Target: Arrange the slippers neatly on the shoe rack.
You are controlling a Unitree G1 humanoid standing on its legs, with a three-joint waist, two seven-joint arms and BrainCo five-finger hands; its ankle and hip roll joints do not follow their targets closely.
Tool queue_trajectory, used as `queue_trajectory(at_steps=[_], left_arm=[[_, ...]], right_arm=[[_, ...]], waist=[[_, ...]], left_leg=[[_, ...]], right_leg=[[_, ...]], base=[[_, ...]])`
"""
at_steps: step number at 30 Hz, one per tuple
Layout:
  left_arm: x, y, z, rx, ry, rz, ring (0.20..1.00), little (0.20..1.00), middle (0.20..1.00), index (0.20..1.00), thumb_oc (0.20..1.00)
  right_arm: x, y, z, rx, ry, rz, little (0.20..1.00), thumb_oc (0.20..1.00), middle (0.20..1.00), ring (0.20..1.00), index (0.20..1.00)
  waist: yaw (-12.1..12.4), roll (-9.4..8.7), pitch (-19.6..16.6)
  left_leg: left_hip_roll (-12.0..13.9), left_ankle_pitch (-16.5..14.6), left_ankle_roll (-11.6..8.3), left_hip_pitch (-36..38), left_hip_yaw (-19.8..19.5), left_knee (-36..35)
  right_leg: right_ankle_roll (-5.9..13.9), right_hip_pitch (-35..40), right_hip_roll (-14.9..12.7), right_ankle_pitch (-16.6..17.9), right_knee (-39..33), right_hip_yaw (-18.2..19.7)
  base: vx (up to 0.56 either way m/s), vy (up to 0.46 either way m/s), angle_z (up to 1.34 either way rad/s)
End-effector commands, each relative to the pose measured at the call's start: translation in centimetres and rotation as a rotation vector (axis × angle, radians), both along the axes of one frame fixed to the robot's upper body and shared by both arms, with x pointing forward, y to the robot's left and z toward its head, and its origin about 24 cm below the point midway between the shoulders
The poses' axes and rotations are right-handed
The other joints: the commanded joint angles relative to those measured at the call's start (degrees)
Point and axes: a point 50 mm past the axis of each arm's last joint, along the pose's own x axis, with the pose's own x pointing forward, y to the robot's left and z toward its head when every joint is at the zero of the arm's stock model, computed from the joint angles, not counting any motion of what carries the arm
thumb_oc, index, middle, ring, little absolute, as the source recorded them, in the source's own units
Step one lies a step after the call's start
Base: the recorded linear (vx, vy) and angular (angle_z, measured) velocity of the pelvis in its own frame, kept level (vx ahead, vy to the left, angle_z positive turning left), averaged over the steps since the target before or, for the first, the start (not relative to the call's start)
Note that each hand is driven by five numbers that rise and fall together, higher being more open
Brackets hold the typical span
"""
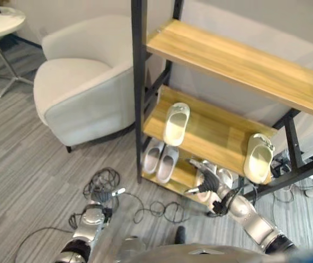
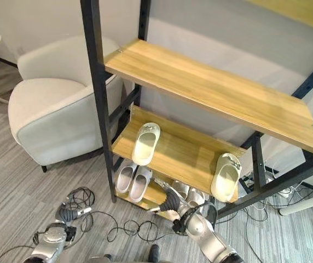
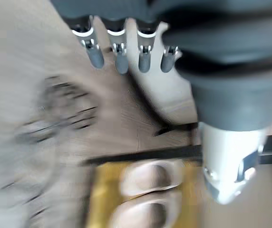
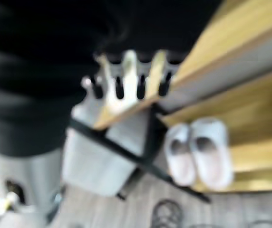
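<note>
Right hand [image 1: 204, 183] low centre-right at the shoe rack [image 1: 211, 131] bottom shelf, fingers [image 4: 119, 88] relaxed, grasping nothing; pale slipper pair [image 1: 161, 159] just left, side by side. Left hand [image 3: 126, 52] released, lower left.

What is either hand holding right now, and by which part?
Nothing visibly. Left hand hangs with straight fingers over the grey floor; right hand reaches toward the pale slippers on the bottom wooden shelf, contact unclear.

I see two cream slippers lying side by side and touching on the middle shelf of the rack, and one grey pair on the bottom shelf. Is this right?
Not quite. The two cream slippers are on the middle shelf, but apart: one near its left end, the other at its right front corner. The left eye view shows this. The grey pair is on the bottom shelf.
</note>
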Motion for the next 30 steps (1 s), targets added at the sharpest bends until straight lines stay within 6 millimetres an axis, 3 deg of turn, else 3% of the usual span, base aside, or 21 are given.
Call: queue_trajectory(at_steps=[1, 9, 13, 19, 30], left_arm=[[3.1, -0.3, 4.2, 0.052, -0.241, -0.108, 1.000, 1.000, 1.000, 1.000, 1.000], [2.4, -0.9, 9.1, 0.128, -0.384, -0.363, 1.000, 1.000, 1.000, 1.000, 1.000], [1.6, -1.4, 10.6, 0.123, -0.424, -0.429, 1.000, 1.000, 1.000, 1.000, 1.000], [1.0, -2.1, 10.7, 0.098, -0.395, -0.498, 1.000, 1.000, 1.000, 1.000, 1.000], [-0.9, -2.5, 9.6, -0.016, -0.271, -0.561, 1.000, 1.000, 1.000, 1.000, 1.000]], right_arm=[[0.4, -1.8, 1.8, -0.007, -0.101, -0.025, 1.000, 1.000, 1.000, 1.000, 1.000], [-2.8, -5.6, -0.4, -0.079, 0.032, -0.130, 1.000, 1.000, 1.000, 1.000, 1.000], [-3.9, -6.6, -1.4, -0.125, 0.086, -0.165, 1.000, 1.000, 1.000, 1.000, 1.000], [-4.7, -7.0, -3.1, -0.158, 0.174, -0.207, 1.000, 1.000, 1.000, 1.000, 1.000], [-4.7, -7.3, -4.0, -0.176, 0.220, -0.256, 1.000, 1.000, 1.000, 1.000, 1.000]], waist=[[-0.7, 3.09, 0.9], [-2.9, 5.44, -0.5], [-3.5, 6.21, -0.7], [-4.1, 7.39, -0.4], [-5.2, 9.92, 0.5]], left_leg=[[1.5, 3.1, -2.62, 3.0, 2.6, -8.2], [1.2, 3.7, -2.40, 6.0, 4.5, -9.6], [1.1, 3.7, -2.24, 6.5, 5.0, -9.7], [1.1, 3.0, -2.27, 7.3, 5.2, -9.3], [1.3, 2.8, -2.21, 7.2, 6.0, -8.2]], right_leg=[[5.31, 5.0, -2.4, -10.0, 7.2, -0.6], [5.87, 6.1, -3.0, -8.9, 6.5, 1.1], [5.88, 6.4, -3.2, -8.8, 6.2, 1.7], [5.71, 7.0, -3.2, -9.4, 6.3, 2.6], [5.36, 6.7, -3.0, -9.7, 6.4, 3.6]], base=[[0.02, 0.036, -0.14], [-0.01, 0.011, -0.15], [-0.04, -0.023, -0.10], [0.00, -0.024, -0.03], [-0.02, -0.024, -0.01]])
